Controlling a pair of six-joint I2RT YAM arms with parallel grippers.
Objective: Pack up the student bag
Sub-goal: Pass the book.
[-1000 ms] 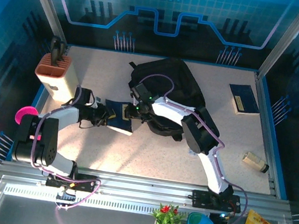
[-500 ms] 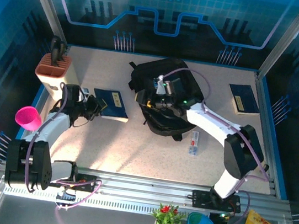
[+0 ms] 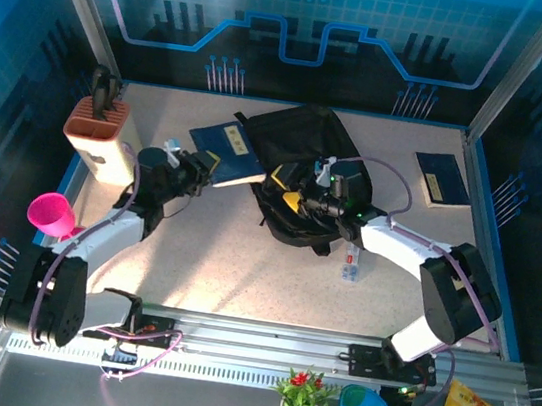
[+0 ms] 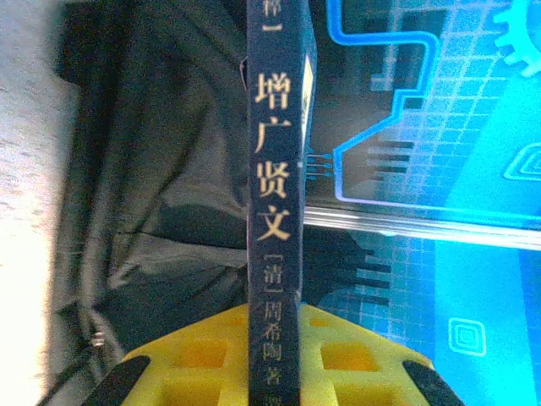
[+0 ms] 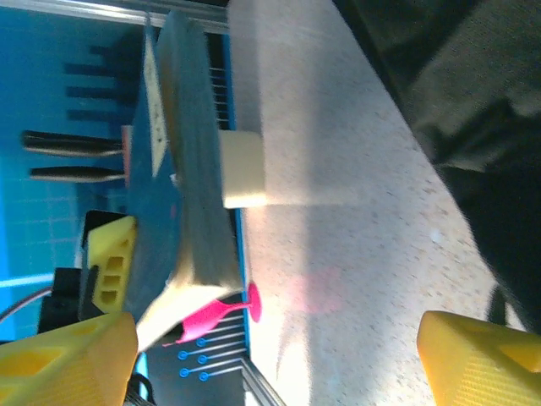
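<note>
Left gripper (image 3: 201,165): pinching blue book (image 3: 229,145), holding it just left of student bag (image 3: 301,135). Right gripper (image 3: 289,190): reaching over near part of student bag, fingers spread wide. Student bag: lying at middle of table (image 3: 241,270), toward far edge; second book (image 3: 443,179) lying well right.

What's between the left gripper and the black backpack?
The dark blue book held by the left gripper fills that gap, its far edge beside the backpack, seen in the top external view.
</note>
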